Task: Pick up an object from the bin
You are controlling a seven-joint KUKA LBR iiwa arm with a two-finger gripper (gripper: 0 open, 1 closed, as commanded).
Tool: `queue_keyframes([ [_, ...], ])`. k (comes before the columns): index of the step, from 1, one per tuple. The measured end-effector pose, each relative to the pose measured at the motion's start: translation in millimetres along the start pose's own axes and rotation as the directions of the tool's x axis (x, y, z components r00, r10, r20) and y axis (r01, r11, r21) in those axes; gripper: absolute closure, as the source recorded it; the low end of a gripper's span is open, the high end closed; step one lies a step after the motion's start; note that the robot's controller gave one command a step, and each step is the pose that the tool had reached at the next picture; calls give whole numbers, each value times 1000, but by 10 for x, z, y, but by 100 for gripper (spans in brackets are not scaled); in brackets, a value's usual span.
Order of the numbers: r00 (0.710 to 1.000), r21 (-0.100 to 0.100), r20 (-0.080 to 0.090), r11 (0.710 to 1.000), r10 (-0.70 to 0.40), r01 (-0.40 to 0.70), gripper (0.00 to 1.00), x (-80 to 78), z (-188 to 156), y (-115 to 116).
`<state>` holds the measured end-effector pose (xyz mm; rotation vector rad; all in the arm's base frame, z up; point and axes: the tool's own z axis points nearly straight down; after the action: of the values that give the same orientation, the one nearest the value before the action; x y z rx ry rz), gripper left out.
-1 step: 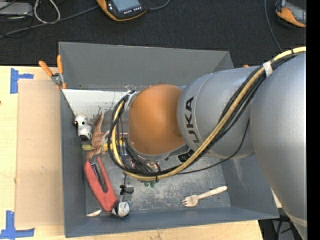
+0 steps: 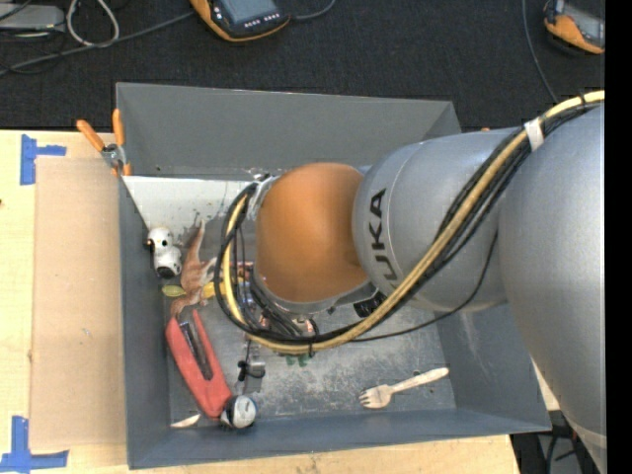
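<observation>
Over the middle of the grey metal bin (image 2: 434, 151), reaching in from the right, stands the silver arm (image 2: 464, 225). Its wrist carries an orange cover (image 2: 306, 230), and black and yellow cables (image 2: 237, 309) loop round that cover.

The claw (image 2: 281, 326) sits beneath the cover. Whether it is apart, together or clamped on a thing cannot be told, nor can which thing lies under it.

Contents of the bin floor, by size:
- A red hand tool (image 2: 195, 365) lies along the left wall, near the front.
- A pale fork (image 2: 403, 387) lies alone at the front right.
- A tan toy animal (image 2: 195, 265) lies at the left, just beside the cables.
- A white toy figure with black spots lies just to the left of the toy animal.
- A round dial-like thing (image 2: 240, 413) touches the red tool's front end.
- A small black piece (image 2: 252, 370) and a small green piece (image 2: 296, 359) lie just in front of the wrist, nearest the claw.
</observation>
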<state>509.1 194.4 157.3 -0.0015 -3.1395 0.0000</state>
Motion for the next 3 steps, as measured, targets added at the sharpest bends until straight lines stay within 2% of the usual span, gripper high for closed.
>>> queue_keyframes([
  [1, 1000, 1, -2, 1000, 23, -23, 0, -165, -328, -575],
  [2, 994, -2, -6, 994, -106, 106, 0, -66, 140, -957],
  [3, 997, -3, 5, 997, 81, -81, 0, -284, 877, -1105],
])
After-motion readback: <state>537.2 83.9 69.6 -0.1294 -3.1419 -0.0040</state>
